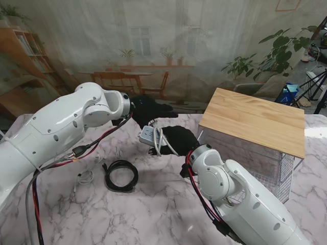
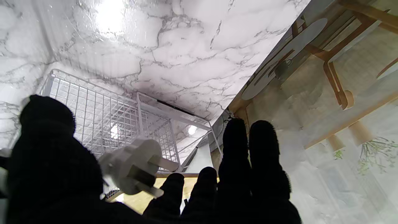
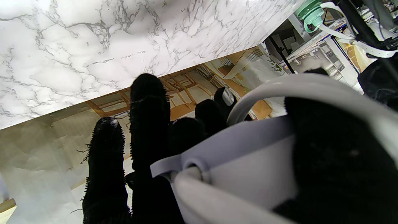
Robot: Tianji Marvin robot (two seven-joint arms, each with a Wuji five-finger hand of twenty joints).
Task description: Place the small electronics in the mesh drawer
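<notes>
My right hand (image 1: 180, 139) is shut on a white power strip (image 1: 147, 136) with its white cord wrapped around it, held above the table just left of the mesh drawer unit (image 1: 278, 173). In the right wrist view the strip (image 3: 248, 168) is at the lower right, thumb across it. My left hand (image 1: 153, 108) hovers just beyond the strip, fingers stretched toward the unit. In the left wrist view the strip's white plug (image 2: 133, 166) hangs before the palm, between thumb (image 2: 46, 140) and fingers (image 2: 248, 161); the white wire drawer (image 2: 108, 115) lies behind. Contact with the plug is unclear.
The drawer unit carries a light wooden top (image 1: 255, 118) at the right of the marble table (image 1: 153, 214). A coiled black cable (image 1: 121, 175) and a small white cable (image 1: 85, 176) lie on the table nearer to me, left of centre.
</notes>
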